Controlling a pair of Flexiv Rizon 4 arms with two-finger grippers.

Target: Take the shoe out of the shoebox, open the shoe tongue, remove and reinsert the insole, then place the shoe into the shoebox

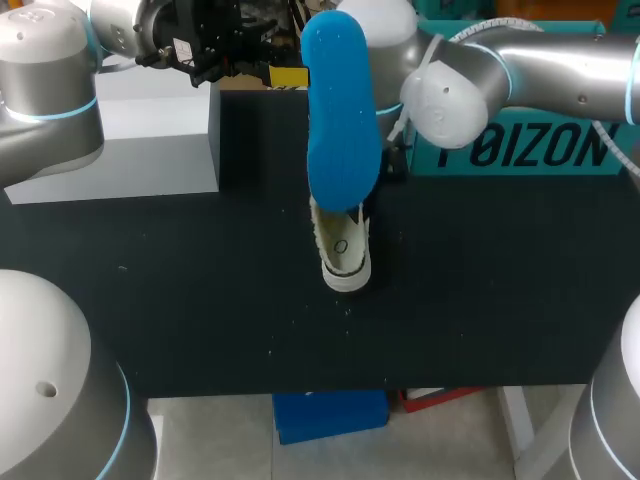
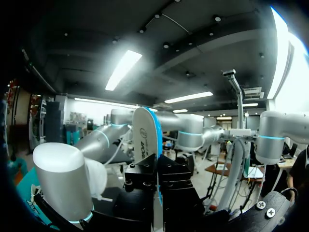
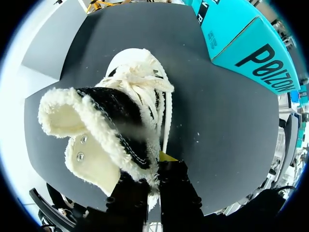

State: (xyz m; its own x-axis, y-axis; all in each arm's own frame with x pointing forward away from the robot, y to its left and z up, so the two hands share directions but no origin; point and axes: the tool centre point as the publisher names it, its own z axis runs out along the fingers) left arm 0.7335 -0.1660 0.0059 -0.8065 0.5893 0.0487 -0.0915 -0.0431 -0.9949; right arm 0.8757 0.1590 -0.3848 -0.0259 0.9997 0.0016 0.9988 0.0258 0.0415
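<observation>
L tool [image 2: 158,166] grips insole [image 1: 340,110], R tool [image 3: 157,162] shoe [image 3: 120,106]

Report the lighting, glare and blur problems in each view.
Head view: even light, no glare; the insole, raised close to the camera, hides part of the shoe. Left wrist view: ceiling lamps flare, so the left gripper holding the insole is a dark silhouette. Right wrist view: the grey box washes out to white; the shoe's fleece nearest the right gripper looks soft.
</observation>
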